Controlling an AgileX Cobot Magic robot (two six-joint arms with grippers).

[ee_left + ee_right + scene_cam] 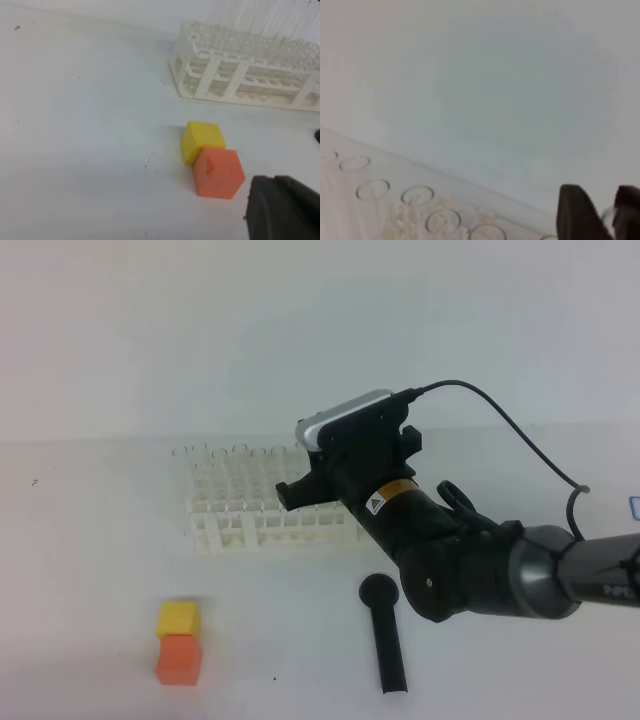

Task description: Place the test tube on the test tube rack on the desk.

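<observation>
Black round-headed stick [386, 633] lies nearest, on the surface [90, 570] below the right end effector [300, 490].
The right end effector hovers over the test tube rack [270, 515], fingers [577, 215] apart around a faint glassy shape, probably the test tube rim [608, 216]; whether it grips, I cannot tell. Left end effector [282, 210] is pressed together, idle beside the orange and yellow blocks [212, 160].

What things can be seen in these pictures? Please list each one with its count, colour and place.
rack: one, white, on the desk, behind the blocks.
tubes: several, clear, standing in the rack's back row.
yellow block: one, touching the orange block, front left.
orange block: one, in front of the yellow block.
black stick: one, round-headed, lying on the desk right of the blocks.
desk: one, white.
right pincer: black, over the rack's right end.
left pincer: dark, near the orange block.
</observation>
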